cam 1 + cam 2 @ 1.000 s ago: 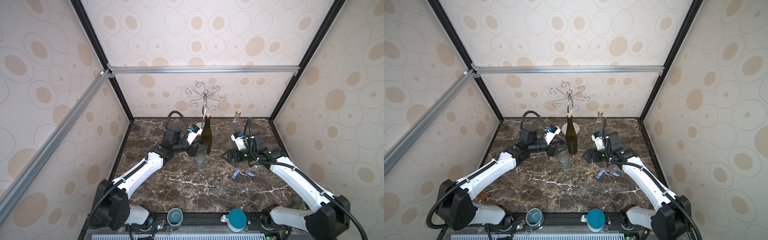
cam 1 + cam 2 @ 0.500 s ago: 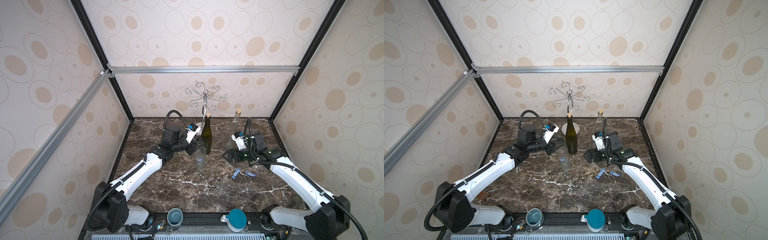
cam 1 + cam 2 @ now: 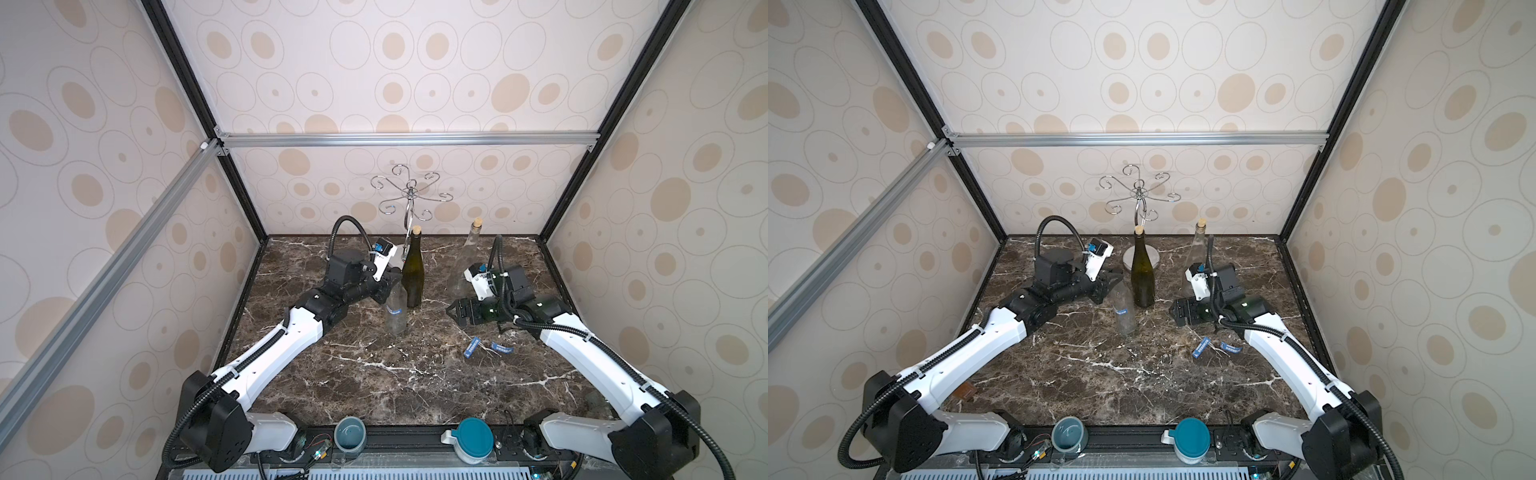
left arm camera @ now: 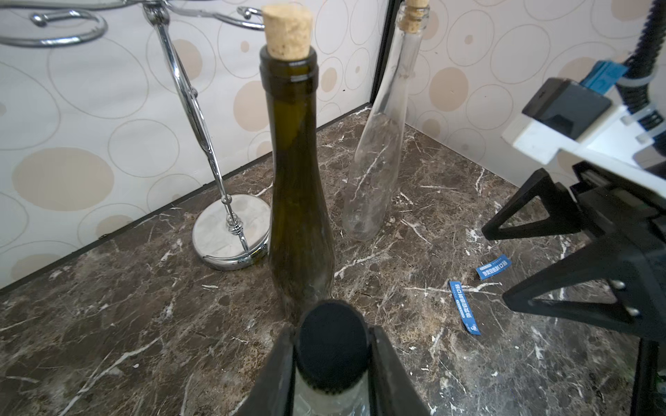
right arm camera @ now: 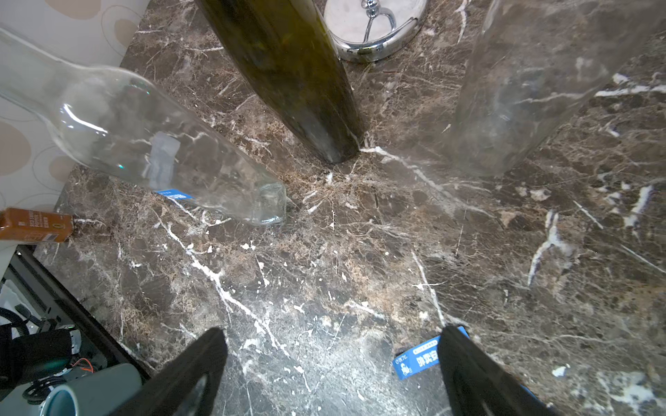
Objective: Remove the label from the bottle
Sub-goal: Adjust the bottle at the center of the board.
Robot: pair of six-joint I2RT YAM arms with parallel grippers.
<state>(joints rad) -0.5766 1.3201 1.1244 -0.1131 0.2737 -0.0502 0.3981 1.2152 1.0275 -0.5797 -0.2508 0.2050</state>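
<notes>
Visibly, the clear bottle [image 3: 397, 309] was clamped at its cap by the left gripper [image 4: 332, 340]; the right gripper [image 5: 331, 333] was spread apart.

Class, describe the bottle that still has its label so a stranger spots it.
On the marble table, find the corked green bottle. In front of it stands a shorter clear bottle, gripped by the left pincer; it alone has a black cap and a blue label.
</notes>
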